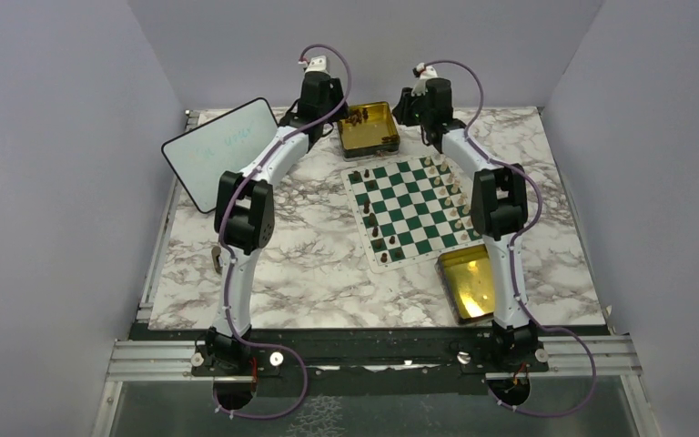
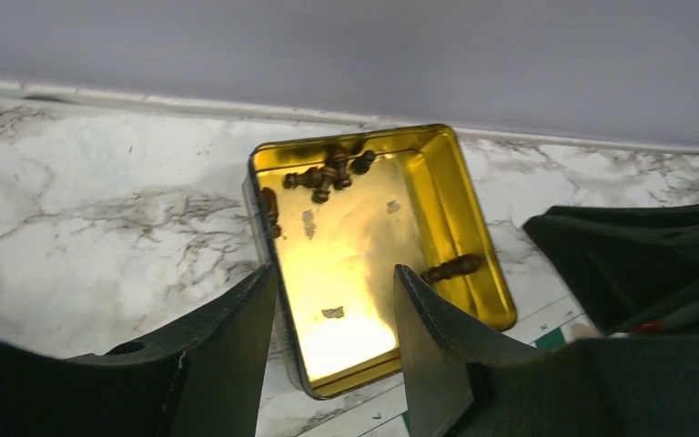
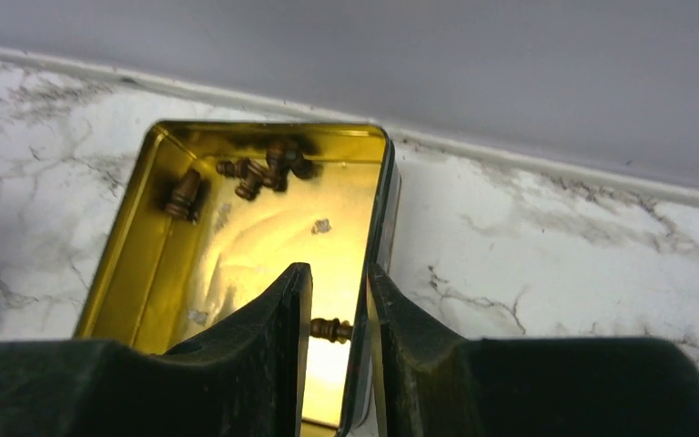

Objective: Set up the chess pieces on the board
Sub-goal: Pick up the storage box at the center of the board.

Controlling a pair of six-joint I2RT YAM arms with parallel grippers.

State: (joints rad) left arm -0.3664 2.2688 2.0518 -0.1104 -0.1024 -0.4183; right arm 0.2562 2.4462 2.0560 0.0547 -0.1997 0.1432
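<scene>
The green and white board (image 1: 410, 208) lies mid-table. Cream chess pieces (image 1: 455, 205) stand along its right side and a few dark ones (image 1: 369, 208) along its left. Several more dark pieces (image 2: 328, 173) lie in the far corner of a gold tin (image 1: 369, 127) behind the board. One dark piece (image 2: 452, 268) lies alone by the tin's right wall. My left gripper (image 2: 335, 273) hangs open and empty over the tin's left side. My right gripper (image 3: 339, 273) is above the tin's right wall, jaws narrowly apart, with the lone piece (image 3: 330, 329) showing below between them.
A second gold tin (image 1: 469, 282) lies off the board's near right corner, by the right arm. A white whiteboard with a black rim (image 1: 223, 150) lies at the back left. The back wall is close behind the far tin.
</scene>
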